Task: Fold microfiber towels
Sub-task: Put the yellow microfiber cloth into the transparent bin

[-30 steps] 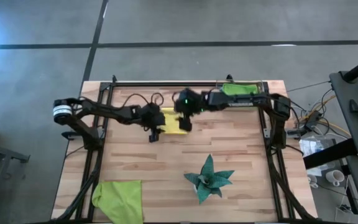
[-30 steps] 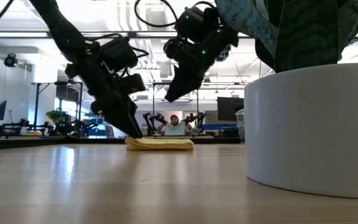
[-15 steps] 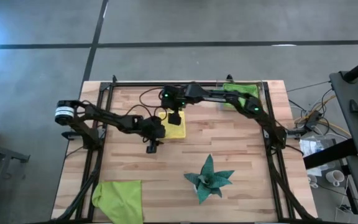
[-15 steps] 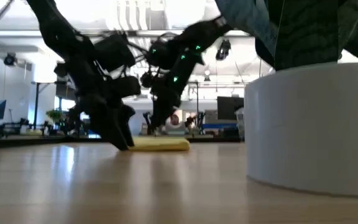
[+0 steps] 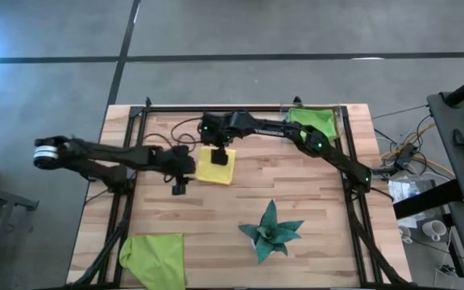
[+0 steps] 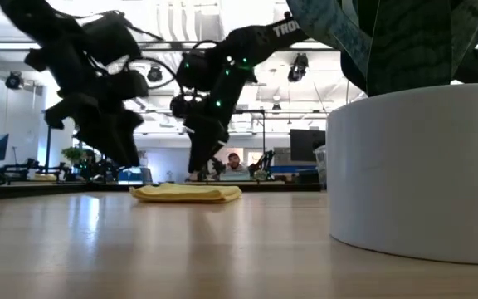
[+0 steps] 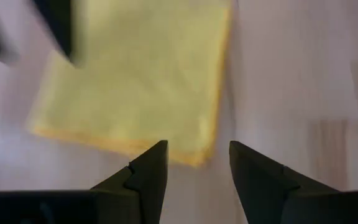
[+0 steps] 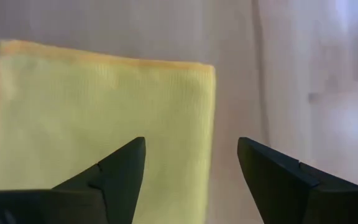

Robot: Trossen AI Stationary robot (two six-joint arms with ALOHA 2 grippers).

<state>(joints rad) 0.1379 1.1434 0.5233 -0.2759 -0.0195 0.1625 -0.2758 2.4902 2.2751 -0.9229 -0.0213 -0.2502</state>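
The folded yellow towel (image 5: 216,166) lies flat at table centre, slightly toward twelve o'clock; my right gripper (image 5: 221,155) hangs wide and empty over its twelve o'clock edge, while my left gripper (image 5: 179,187), part-open and empty, stands off at eight o'clock.

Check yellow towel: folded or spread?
Folded: the yellow towel lies as a compact rectangle with stacked layered edges, flat on the table.
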